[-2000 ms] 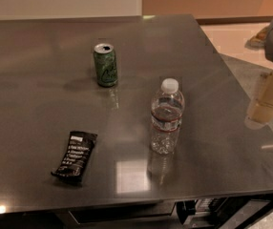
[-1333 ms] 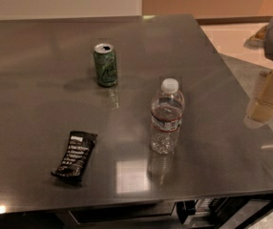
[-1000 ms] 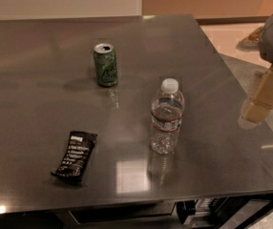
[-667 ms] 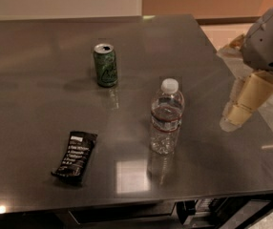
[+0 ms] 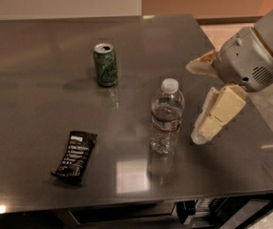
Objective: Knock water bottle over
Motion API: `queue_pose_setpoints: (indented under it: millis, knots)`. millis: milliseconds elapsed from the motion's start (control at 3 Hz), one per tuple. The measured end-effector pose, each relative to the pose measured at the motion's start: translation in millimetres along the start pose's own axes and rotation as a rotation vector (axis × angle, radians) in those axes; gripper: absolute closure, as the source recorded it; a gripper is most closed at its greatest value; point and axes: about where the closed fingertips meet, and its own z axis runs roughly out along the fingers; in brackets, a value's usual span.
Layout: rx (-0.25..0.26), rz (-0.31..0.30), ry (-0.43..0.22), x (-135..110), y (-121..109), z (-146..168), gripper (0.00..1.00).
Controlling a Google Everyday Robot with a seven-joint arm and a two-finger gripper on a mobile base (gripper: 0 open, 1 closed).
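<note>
The water bottle [image 5: 166, 118] is clear and ribbed, with a white cap and a thin red-edged label band. It stands upright on the dark metal table [image 5: 41, 46], right of centre. My gripper [image 5: 194, 104] comes in from the right, just right of the bottle and a small gap away from it. Its cream fingers [image 5: 218, 114] are spread apart with nothing between them. The lower finger points down toward the table beside the bottle's lower half.
A green soda can [image 5: 105, 65] stands upright behind and left of the bottle. A black snack bar wrapper [image 5: 75, 156] lies flat at the front left. The table's right edge runs just under my arm [image 5: 258, 51], with pale floor beyond.
My gripper has swung in from the right edge of the view toward the bottle and now hangs close beside it. The bottle, can and wrapper have not moved.
</note>
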Motion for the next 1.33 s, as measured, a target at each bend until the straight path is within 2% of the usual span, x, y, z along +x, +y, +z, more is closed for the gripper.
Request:
queue_pose_setpoints:
  millis: [333,667,1000,1333]
  knots:
    - [-0.041,-0.011,-0.081,-16,17,13,0.00]
    - [-0.040,-0.027,-0.146,-29,27,22,0.00]
    - [-0.001,-0.028,-0.154,-32,28,28,0.18]
    - [0.030,-0.029,-0.154,-31,26,30,0.41]
